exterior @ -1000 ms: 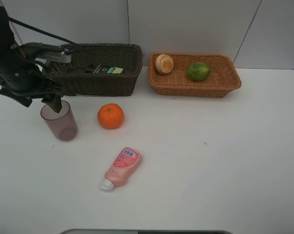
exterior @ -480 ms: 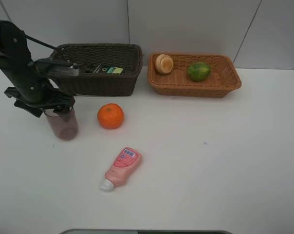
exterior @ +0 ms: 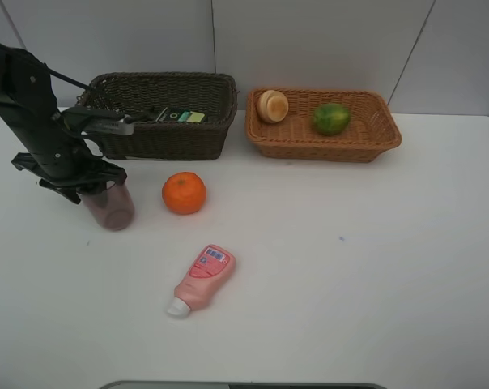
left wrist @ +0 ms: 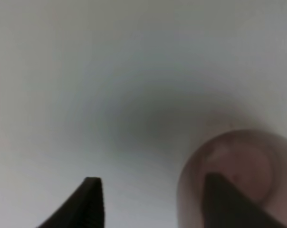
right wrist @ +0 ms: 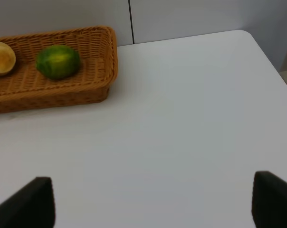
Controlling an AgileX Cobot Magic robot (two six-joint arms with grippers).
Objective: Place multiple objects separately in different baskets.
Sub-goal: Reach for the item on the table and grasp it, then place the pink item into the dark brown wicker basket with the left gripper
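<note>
Purple translucent cup [exterior: 111, 212] stands on the white table [exterior: 325, 267] just beside the orange [exterior: 184, 193], in front of the dark basket [exterior: 167, 134]. My left gripper [left wrist: 151, 190] straddles its rim, jaws apart: one finger [left wrist: 229, 204] inside, the other outside and clear of the wall. My right gripper [right wrist: 153, 183] hangs spread wide above the table well short of the tan basket [right wrist: 86, 90].
</note>
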